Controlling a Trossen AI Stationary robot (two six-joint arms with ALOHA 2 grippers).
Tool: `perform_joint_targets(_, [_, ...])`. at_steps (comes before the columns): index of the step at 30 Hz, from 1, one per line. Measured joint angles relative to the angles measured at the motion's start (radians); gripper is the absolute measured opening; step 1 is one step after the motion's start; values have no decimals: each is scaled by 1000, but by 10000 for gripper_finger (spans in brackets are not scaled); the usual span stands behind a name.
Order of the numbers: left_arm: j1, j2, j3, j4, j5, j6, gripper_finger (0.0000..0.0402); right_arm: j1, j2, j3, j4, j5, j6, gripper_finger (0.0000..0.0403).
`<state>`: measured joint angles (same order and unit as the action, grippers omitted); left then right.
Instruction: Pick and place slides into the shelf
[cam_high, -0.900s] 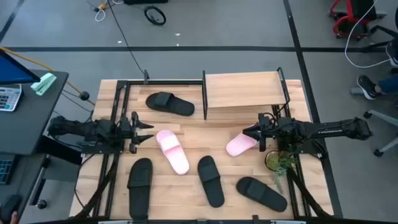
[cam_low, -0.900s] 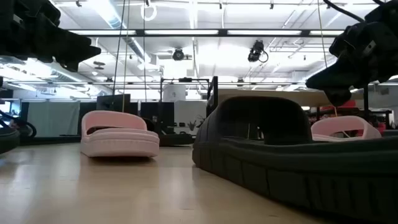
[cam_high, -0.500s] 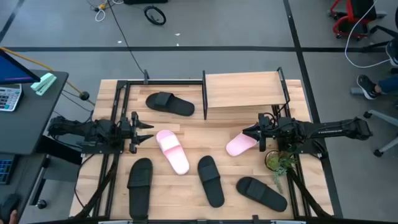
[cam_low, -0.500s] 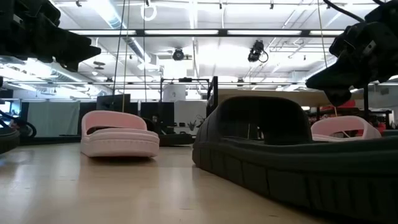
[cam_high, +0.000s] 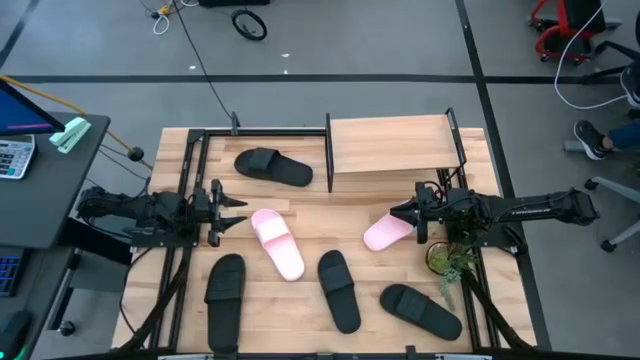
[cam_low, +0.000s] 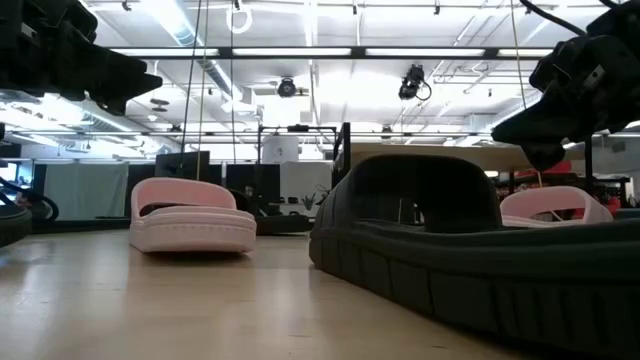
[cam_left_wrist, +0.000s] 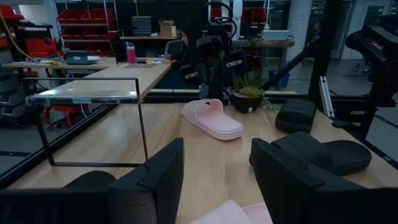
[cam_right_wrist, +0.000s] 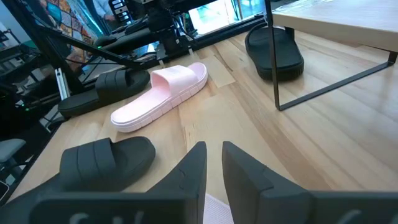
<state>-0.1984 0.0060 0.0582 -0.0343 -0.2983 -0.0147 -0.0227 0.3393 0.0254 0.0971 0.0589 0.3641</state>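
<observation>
Pink slide (cam_high: 386, 233) lies centre-right, just beside my right gripper (cam_high: 404, 217), long axis slanting toward the shelf (cam_high: 392, 146) above. Fingers nearly closed, holding nothing; left gripper (cam_high: 240, 211) waits open.

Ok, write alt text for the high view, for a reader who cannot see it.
Overhead view of a wooden table with six slides scattered in front of an empty shelf: four black, two pink. The right gripper hovers over one pink slide near the shelf; the left gripper waits, open, beside the other pink slide.
</observation>
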Motion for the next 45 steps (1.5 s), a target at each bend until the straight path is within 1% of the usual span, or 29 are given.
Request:
perform_joint_targets(8, [0,0,0,0,0,0,188,0,0,0,0,0,0,57])
perform_joint_targets(16, [0,0,0,0,0,0,194,0,0,0,0,0,0,57])
perform_joint_targets(17, [0,0,0,0,-2,20,194,0,0,0,0,0,0,57])
perform_joint_targets(20, [1,0,0,0,-20,178,190,0,0,0,0,0,0,57])
perform_joint_targets(22, [1,0,0,1,-21,242,188,0,0,0,0,0,-3,57])
perform_joint_targets(24, [1,0,0,0,-21,268,189,-1,0,0,0,2,-81,57])
perform_joint_targets(27, [1,0,0,0,-22,259,192,-1,0,0,0,2,-209,57])
perform_joint_targets(30, [1,0,0,1,-22,257,195,-1,0,0,0,2,-255,57])
perform_joint_targets(35, [1,0,0,8,-22,256,190,-1,0,0,0,1,-246,57])
perform_joint_targets(37, [1,0,0,15,-22,265,188,-1,0,0,0,0,-211,57])
perform_joint_targets(40, [1,0,0,47,-22,251,190,-1,0,0,5,7,-257,57])
perform_joint_targets(42, [0,0,0,75,-20,193,192,-1,0,0,27,7,-251,57])
perform_joint_targets(45, [-2,0,0,86,-13,70,195,-1,0,0,81,7,-128,57])
